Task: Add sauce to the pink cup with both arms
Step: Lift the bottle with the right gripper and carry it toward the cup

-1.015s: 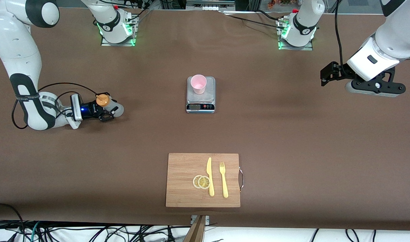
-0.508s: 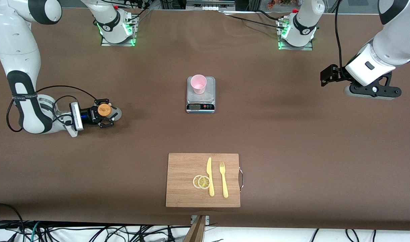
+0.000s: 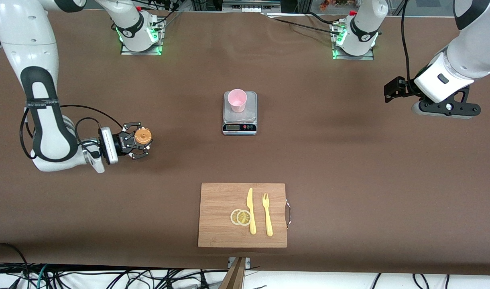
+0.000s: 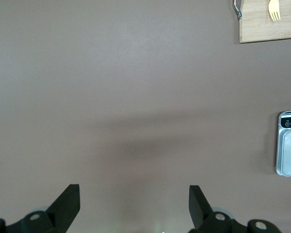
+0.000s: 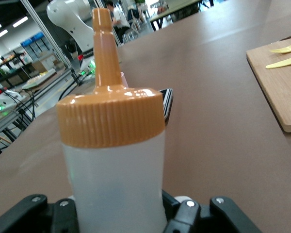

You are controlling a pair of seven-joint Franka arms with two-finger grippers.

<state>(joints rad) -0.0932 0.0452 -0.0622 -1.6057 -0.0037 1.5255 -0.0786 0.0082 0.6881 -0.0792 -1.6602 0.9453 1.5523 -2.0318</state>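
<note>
Cutting board (image 3: 224, 224): sitting nearest the front camera, carrying two lemon slices (image 3: 240, 217), a yellow knife (image 3: 251, 210) and a yellow fork (image 3: 267, 214); none of it is being touched.

Change: over the last second the right arm has been swinging the sauce bottle (image 3: 142, 136) a little toward the scale and nearer the front camera, with the orange cap now pointing up at that camera; I judge the pickup done and the carry to the cup beginning.

Right end effector (image 3: 137, 141): clenched on the sauce bottle, gripping its whitish body below the cap (image 5: 110, 119); it is hanging low over the counter (image 3: 349, 160) toward the right arm's end.

Scale (image 3: 239, 120): standing mid-counter, farther from the front camera than the board; the pink cup (image 3: 237, 100) is standing upright on its platform, apparently empty.

Left end effector (image 3: 393, 88): released and holding nothing, fingers (image 4: 68, 204) spread wide; it is waiting over bare counter toward the left arm's end.
</note>
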